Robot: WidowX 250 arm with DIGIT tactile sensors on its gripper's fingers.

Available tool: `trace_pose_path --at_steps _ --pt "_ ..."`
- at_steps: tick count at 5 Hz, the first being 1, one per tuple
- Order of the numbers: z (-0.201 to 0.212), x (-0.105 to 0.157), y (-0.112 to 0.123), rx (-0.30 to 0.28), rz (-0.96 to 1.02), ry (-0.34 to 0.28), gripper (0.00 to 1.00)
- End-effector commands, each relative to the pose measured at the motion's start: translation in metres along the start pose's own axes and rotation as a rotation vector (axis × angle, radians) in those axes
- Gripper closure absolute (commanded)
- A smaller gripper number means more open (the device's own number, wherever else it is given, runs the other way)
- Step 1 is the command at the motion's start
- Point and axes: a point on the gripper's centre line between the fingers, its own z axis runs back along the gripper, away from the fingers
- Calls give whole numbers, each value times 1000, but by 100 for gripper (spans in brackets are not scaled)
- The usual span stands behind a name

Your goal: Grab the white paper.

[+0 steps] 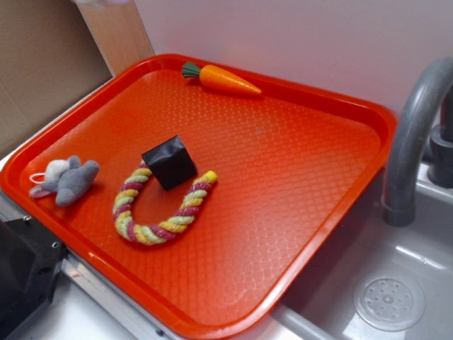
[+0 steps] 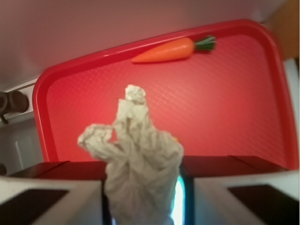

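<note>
The wrist view settles the main question: the white paper (image 2: 140, 164) sits between the two fingers of the pincer (image 2: 143, 197), a crumpled off-white wad with grey creases standing up out of the gap and spreading above it. The fingers press in on it from both sides, so the pincer is pinching the white paper. Behind the wad the red tray (image 2: 243, 122) appears well below, with the toy carrot (image 2: 168, 50) lying along its far rim. From that, the paper looks lifted clear of the tray surface.

The exterior view shows neither arm nor paper. On the tray (image 1: 283, 163) there remain the carrot (image 1: 221, 78) near the far edge, the black cube (image 1: 169, 162) towards the middle, the coloured rope ring (image 1: 159, 209) curling round the cube's near side and touching it, and the grey-and-white plush mouse (image 1: 67, 180) close to the left rim. A grey sink (image 1: 396, 297) with its tap (image 1: 414, 134) lies just beside the tray's right edge.

As a judgement, the grab itself is done and the step in hand is holding the wad securely aloft. The next move calls only for steady pressure: crumpled paper is light and springy, and a loose lobe sticks out to one side, so any slackening could let it slip.
</note>
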Motion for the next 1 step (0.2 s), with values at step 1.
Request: trace_pose_path --at_steps 1 --pt "17 9 17 -7 3 -80 100"
